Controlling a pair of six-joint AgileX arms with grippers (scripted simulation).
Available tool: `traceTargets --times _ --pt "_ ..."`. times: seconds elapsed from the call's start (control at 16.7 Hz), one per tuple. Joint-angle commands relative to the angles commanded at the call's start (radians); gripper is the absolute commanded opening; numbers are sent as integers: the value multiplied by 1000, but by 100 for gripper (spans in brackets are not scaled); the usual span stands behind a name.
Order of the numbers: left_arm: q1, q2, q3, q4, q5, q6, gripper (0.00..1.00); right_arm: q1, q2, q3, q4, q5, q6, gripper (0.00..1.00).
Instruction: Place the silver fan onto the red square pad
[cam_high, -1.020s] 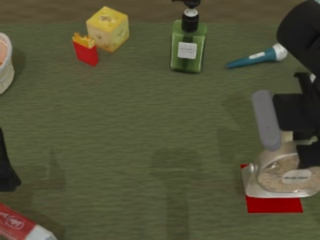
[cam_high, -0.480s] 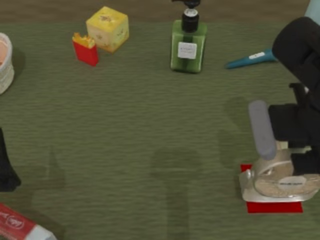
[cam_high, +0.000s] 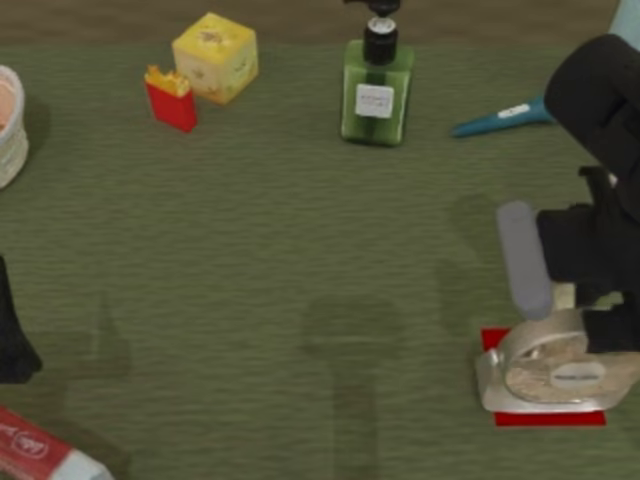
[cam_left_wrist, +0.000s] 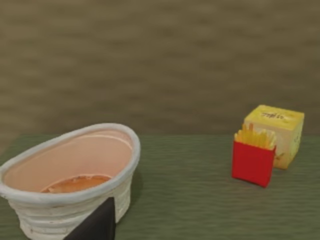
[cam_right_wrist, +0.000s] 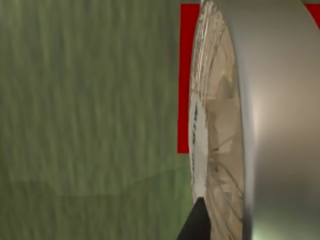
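Note:
The silver fan (cam_high: 555, 370) rests tilted on the red square pad (cam_high: 550, 418), covering most of it. Only a strip of the pad along the near edge and one far corner show. The grey rounded bar (cam_high: 525, 258) at the fan's far side is part of my right arm. My right gripper (cam_high: 596, 322) is shut on the silver fan from the right. In the right wrist view a dark fingertip (cam_right_wrist: 197, 220) presses against the fan's grille (cam_right_wrist: 215, 125), with the red pad (cam_right_wrist: 187, 75) behind it. My left gripper (cam_high: 12, 340) is parked at the left edge, open and holding nothing.
Along the far side stand a green pump bottle (cam_high: 376, 90), a teal handheld tool (cam_high: 500, 118), a yellow cube box (cam_high: 215, 57) and a small red fries box (cam_high: 171, 98). A white bowl (cam_high: 8, 120) is far left. A red-and-white carton (cam_high: 40, 450) lies at the near left corner.
The right arm has shifted the fan slightly toward the near edge and lowered it onto the pad. Its face has tipped more upright, so less of the grille faces up.

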Motion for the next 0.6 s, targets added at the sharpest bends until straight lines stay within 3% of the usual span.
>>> traceTargets --times 0.24,0.6 --pt "0 0 0 0 0 0 100 0 0 0 0 0 0 98" --pt "0 0 0 0 0 0 100 0 0 0 0 0 0 100"
